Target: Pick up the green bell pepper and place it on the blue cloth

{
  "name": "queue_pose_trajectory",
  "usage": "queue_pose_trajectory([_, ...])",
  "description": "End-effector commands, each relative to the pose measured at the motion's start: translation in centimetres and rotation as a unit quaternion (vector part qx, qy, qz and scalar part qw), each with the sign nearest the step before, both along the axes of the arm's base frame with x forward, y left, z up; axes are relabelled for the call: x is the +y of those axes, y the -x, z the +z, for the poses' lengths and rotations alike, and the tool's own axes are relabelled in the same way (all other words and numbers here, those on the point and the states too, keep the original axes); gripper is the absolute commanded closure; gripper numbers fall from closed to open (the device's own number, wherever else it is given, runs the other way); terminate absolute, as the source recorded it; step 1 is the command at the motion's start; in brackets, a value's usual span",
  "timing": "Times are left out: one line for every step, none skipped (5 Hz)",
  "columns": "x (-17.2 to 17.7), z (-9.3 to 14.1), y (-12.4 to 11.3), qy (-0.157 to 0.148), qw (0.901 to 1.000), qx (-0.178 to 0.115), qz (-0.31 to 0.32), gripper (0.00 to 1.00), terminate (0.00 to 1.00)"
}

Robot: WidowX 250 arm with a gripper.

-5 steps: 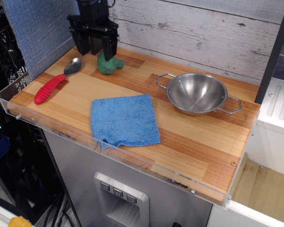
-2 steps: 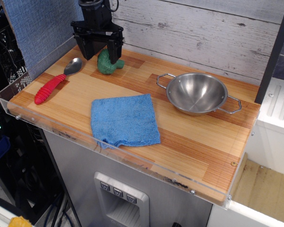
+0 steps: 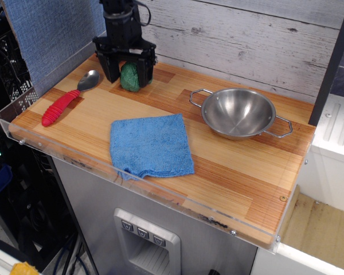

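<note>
The green bell pepper [image 3: 129, 77] sits at the back left of the wooden counter [image 3: 241, 166], close to the plank wall. My black gripper [image 3: 130, 81] has come down over it, with one finger [image 3: 111, 71] on its left and the other on its right. The jaws stand wider than the pepper and it still rests on the wood. The blue cloth [image 3: 151, 146] lies flat near the front edge, ahead and slightly right of the pepper, with nothing on it.
A red-handled spoon [image 3: 63, 103] lies left of the pepper. A steel bowl with two handles [image 3: 239, 113] stands at the right. A blue-grey fabric panel [image 3: 43, 34] and the plank wall bound the back. A clear rim runs along the counter's front edge.
The gripper has moved right and down from above and left of the pepper, and now straddles it. The pepper, cloth, bowl and spoon have not moved.
</note>
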State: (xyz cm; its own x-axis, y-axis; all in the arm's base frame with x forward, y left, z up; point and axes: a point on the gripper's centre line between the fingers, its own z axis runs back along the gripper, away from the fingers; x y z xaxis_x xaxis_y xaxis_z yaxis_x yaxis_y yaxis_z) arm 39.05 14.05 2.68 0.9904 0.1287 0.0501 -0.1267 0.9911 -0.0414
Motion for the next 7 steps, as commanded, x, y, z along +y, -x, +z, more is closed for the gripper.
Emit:
queue_pose_trajectory([0.4,1.3,-1.0,-0.02,0.9996,-0.019,0.001,0.0,0.0])
queue_pose_trajectory([0.3,1.9,-0.8,-0.022,0.9994,-0.025,-0.002,1.0,0.0])
queue_pose_trajectory([0.2,3.5,-0.5,-0.025,0.999,-0.035,-0.004,1.0,0.0])
queue_pose_trajectory([0.0,8.2,0.9,-0.03,0.9972,-0.069,-0.001,1.0,0.0])
queue_pose_trajectory([-0.9,11.8,3.6,-0.03,0.9942,-0.103,-0.01,1.0,0.0])
queue_pose_trajectory([-2.3,12.5,6.7,-0.032,0.9937,-0.1,-0.04,1.0,0.0])
queue_pose_trajectory([-4.5,11.3,9.8,-0.042,0.9923,-0.078,-0.086,1.0,0.0])
